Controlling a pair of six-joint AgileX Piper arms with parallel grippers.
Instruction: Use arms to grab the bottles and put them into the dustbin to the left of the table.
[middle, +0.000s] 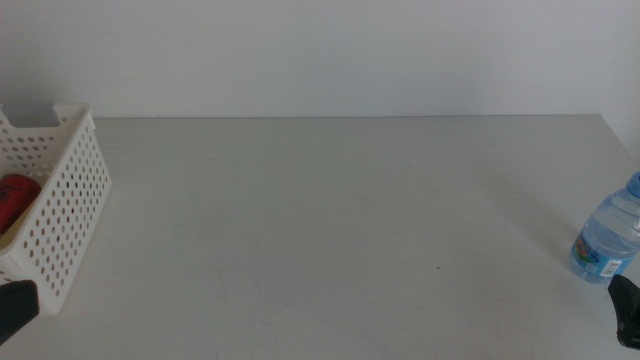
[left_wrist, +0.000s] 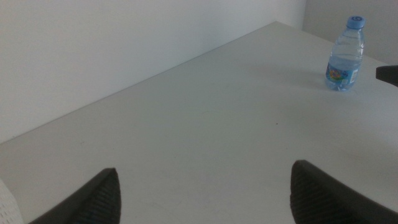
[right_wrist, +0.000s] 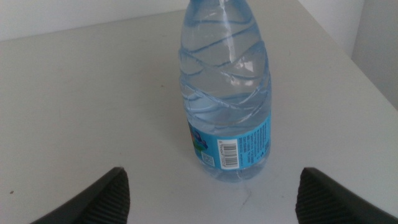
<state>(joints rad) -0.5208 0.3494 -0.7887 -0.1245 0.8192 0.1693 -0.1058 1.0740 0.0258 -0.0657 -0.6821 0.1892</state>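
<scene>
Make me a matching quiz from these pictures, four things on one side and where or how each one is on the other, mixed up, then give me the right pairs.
Things
1. clear-blue plastic water bottle
2. red soda can
3. white perforated plastic basket
4. left gripper

Place or state
A. lying inside the basket
B. standing upright near the table's right edge
C. open, over bare grey tabletop
D. at the table's left edge

Pairs: 1-B, 2-A, 3-D, 4-C

The right gripper is also open, just short of the water bottle.
</scene>
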